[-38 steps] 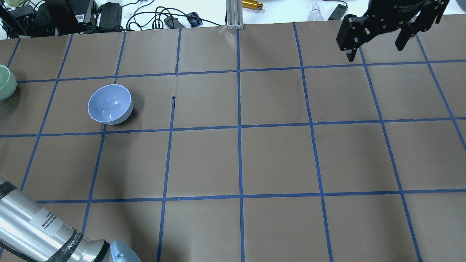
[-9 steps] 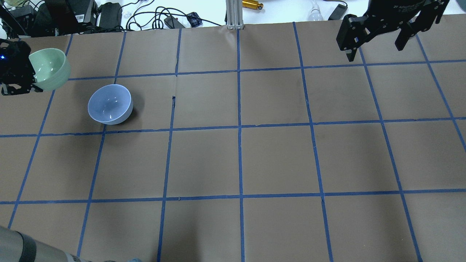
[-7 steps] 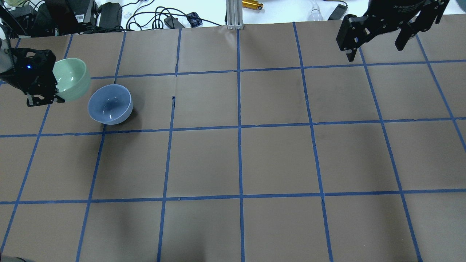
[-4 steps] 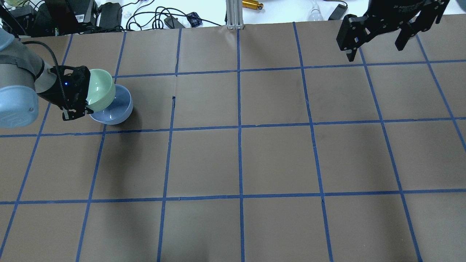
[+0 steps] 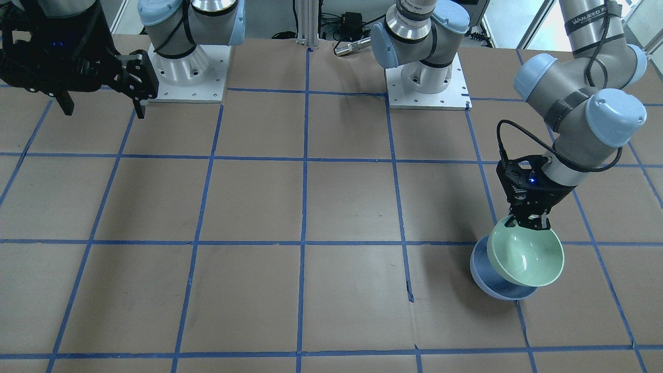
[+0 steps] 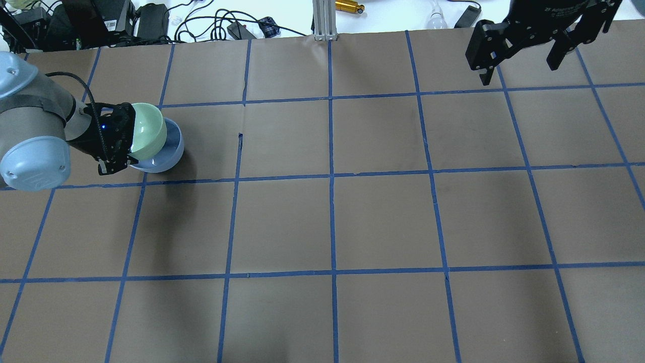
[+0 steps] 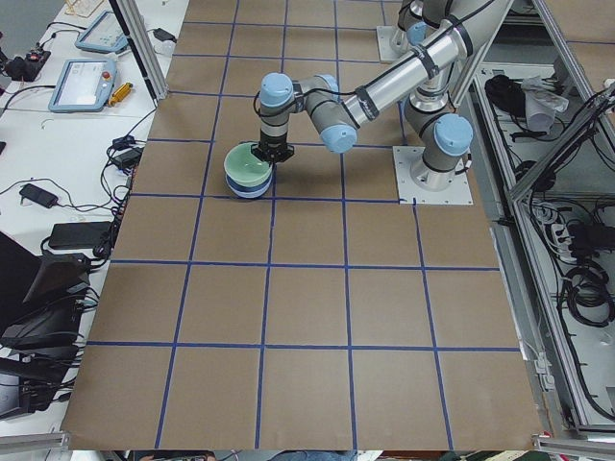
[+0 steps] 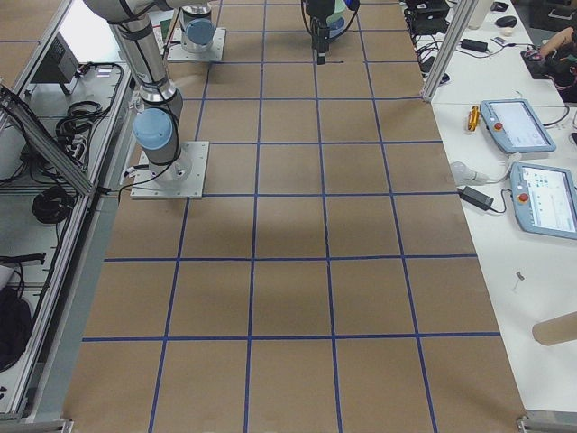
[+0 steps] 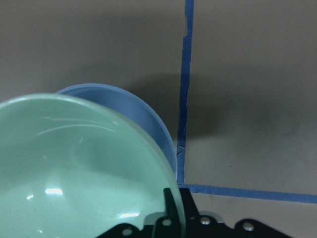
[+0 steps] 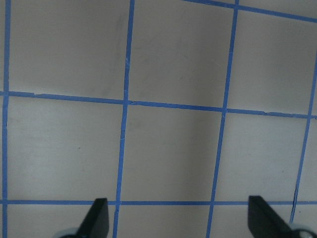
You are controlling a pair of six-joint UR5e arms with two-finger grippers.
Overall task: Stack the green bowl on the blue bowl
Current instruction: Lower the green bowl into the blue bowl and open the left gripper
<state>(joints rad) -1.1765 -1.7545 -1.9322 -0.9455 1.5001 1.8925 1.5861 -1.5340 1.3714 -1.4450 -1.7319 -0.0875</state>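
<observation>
The pale blue bowl (image 6: pixel 170 154) stands upright on the brown table at the left; it also shows in the front view (image 5: pixel 498 291) and the left wrist view (image 9: pixel 132 110). My left gripper (image 6: pixel 126 145) is shut on the near rim of the mint-green bowl (image 6: pixel 149 130). It holds this bowl tilted over the blue bowl, covering most of it. The green bowl (image 5: pixel 526 256) sits slightly off-centre toward the left. I cannot tell whether the bowls touch. My right gripper (image 6: pixel 519 68) hangs open and empty at the far right.
Blue tape lines grid the brown table (image 6: pixel 383 222). Cables, power bricks and a metal post (image 6: pixel 322 20) lie beyond the far edge. Both arm bases (image 5: pixel 427 77) stand on the robot's side.
My left gripper carried the green bowl from the table's left edge rightward until it came over the blue bowl. The blue bowl and my right arm stayed still.
</observation>
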